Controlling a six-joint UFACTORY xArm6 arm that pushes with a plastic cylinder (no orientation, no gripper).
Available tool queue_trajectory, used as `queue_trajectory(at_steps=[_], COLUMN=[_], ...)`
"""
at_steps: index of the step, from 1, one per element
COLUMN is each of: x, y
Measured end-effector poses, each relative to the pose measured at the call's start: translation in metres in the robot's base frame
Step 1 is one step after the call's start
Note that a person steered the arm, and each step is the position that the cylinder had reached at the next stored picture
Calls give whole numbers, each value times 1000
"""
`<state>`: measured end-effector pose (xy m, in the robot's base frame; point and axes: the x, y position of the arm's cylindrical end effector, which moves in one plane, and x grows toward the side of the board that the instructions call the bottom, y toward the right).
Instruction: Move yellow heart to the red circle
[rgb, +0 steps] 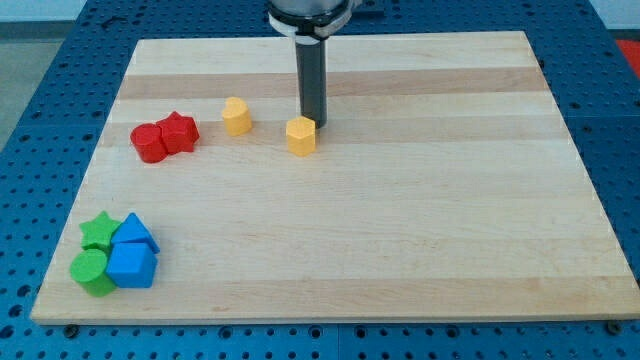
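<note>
The yellow heart lies on the wooden board in the upper left part of the view. The red circle lies to its left and a little lower, touching a red star on its right side. A gap separates the heart from the red star. My tip stands to the right of the heart, right behind a yellow hexagon and touching or nearly touching its upper right edge.
A cluster sits at the board's lower left corner: a green star, a green circle, a blue triangle and a blue block. The board's edge runs along the view's bottom.
</note>
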<state>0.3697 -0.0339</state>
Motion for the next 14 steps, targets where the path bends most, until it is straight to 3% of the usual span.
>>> queue_trajectory(at_steps=[3,4,5,7,8,11,14], x=[18,1,-6,-15,-48,-63,-48], y=[-85,-111,-119,-66,-69,-148,-148])
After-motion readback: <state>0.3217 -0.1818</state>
